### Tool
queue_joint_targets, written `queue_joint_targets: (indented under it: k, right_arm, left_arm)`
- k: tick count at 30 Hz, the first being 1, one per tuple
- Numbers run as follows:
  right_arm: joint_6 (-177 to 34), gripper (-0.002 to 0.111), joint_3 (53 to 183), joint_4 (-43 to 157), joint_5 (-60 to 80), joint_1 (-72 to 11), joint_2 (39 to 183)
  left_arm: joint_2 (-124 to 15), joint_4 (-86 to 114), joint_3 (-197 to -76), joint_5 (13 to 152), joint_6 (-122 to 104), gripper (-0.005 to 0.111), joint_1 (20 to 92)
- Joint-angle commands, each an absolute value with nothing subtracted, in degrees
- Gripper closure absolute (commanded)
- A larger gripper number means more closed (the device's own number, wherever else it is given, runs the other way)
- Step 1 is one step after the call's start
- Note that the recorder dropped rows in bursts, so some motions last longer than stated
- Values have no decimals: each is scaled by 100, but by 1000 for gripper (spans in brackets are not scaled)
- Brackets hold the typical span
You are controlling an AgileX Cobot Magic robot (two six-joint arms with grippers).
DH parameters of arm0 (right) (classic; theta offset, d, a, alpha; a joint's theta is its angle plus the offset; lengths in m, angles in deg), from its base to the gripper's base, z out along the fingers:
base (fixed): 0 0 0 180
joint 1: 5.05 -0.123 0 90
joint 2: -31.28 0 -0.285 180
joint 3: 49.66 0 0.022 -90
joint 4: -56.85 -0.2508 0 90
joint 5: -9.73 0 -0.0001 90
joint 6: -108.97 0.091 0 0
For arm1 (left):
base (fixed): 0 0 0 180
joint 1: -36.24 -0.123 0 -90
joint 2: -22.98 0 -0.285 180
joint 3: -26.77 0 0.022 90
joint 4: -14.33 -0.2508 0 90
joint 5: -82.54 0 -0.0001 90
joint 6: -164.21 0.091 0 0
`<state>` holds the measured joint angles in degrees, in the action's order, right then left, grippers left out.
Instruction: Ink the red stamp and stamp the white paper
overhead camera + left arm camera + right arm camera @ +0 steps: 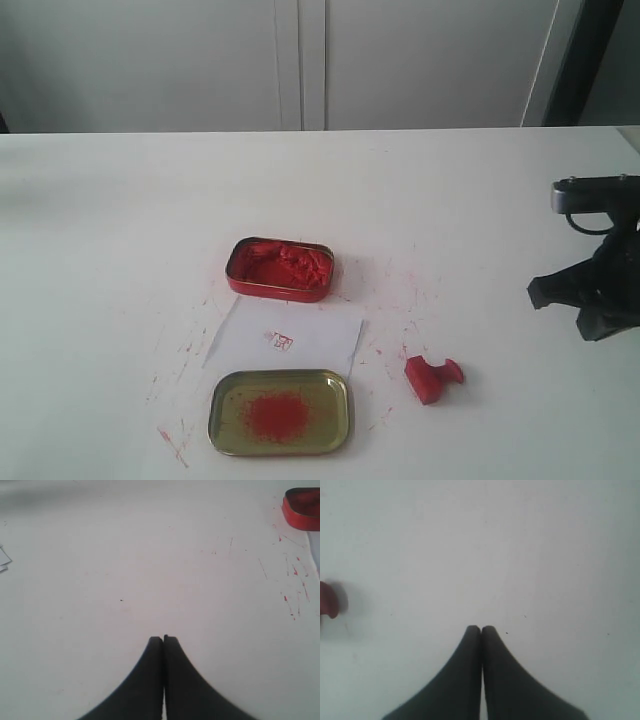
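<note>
The red stamp [433,378] lies tipped on its side on the white table, right of the gold lid; a sliver of the stamp [328,600] shows at the edge of the right wrist view. The white paper [285,338] with a small red mark lies between the red ink tin [280,269] and the lid. My right gripper [481,628] is shut and empty over bare table; its arm [595,275] stands at the right edge, well clear of the stamp. My left gripper [163,638] is shut and empty, far from the ink tin [303,507], and out of the exterior view.
The gold tin lid [280,411] with a red smear lies near the table's front edge, just below the paper. Red ink speckles [178,358] dot the tabletop around the tins. A white wall stands behind the table.
</note>
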<state>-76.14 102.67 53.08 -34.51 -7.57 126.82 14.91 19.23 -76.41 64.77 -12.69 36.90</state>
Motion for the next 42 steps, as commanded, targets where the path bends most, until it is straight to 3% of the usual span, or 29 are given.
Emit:
queue_joint_targets:
  k: [1,17,32,42]
  right_arm:
    - [-7531,108,10105,5438,-3329,-727,12402]
    - [-7528,108,10028,5561,-3606,-727,11377]
    - [-7464,108,9165,5561,-3410,-727,9622]
    - [-7464,108,9165,5561,-3331,-727,9447]
  left_arm:
    - [1519,1978,-7601,6500,-1302,107,3673]
    - [1519,1978,-7601,6500,-1302,107,3673]
    - [1519,1978,-7601,6500,-1302,107,3673]
    - [1519,1978,-7601,6500,-1302,107,3673]
